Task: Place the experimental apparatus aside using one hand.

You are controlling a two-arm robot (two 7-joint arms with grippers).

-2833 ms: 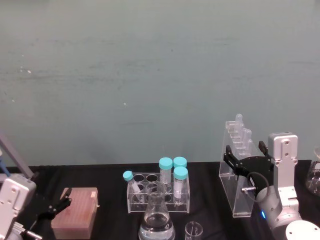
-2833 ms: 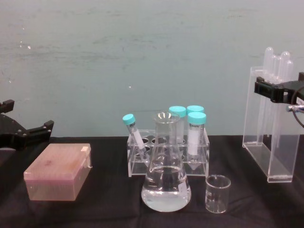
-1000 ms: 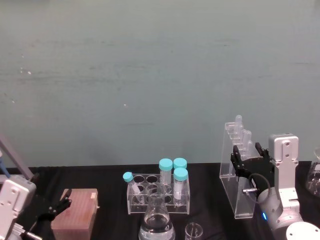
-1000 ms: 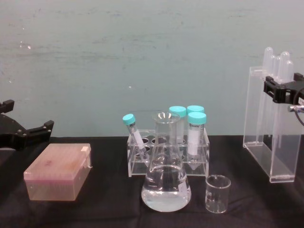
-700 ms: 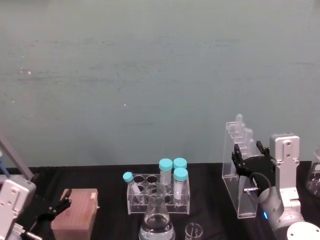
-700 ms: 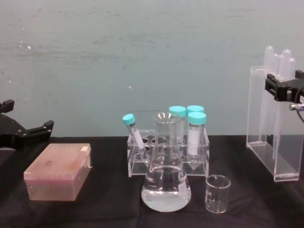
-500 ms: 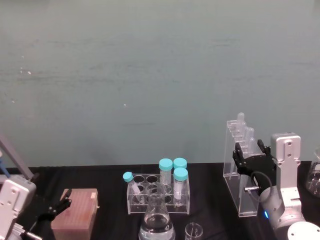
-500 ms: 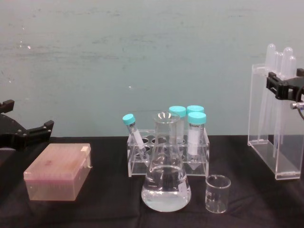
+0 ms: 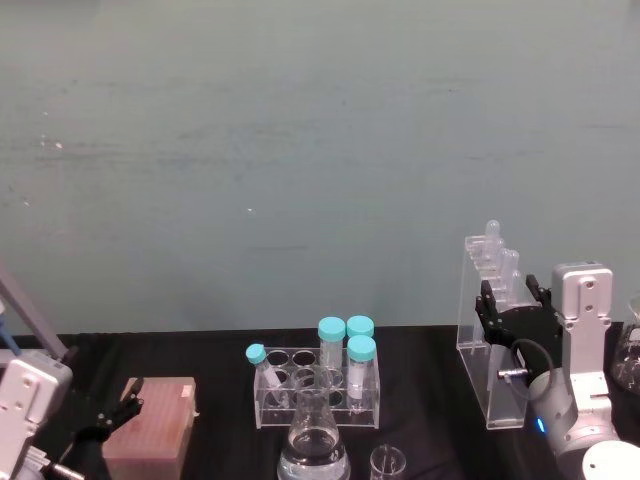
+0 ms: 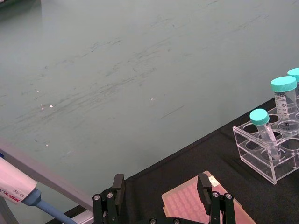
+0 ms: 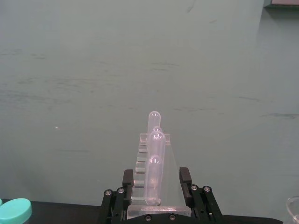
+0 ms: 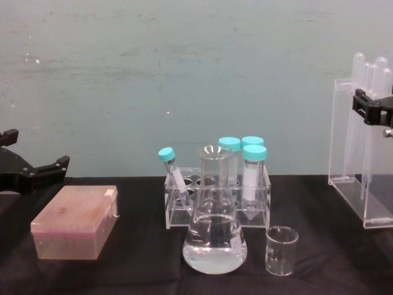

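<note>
The tall clear stand with long tubes is at the right, and my right gripper is shut on its upper part. In the right wrist view the stand sits clamped between the two black fingers. From the chest, the stand is at the right edge, its base close above the black cloth. The large conical flask with clear liquid and the small beaker stand front centre. My left gripper hangs open at the far left.
A clear rack of teal-capped tubes stands behind the flask. A pink tip box lies at the left, just beyond the left gripper. Another glass flask shows at the right edge. A pipette leans at the far left.
My right gripper has closed on the stand and carried it to the right, slightly raised. The flask, beaker, rack, pink box and left arm have not moved.
</note>
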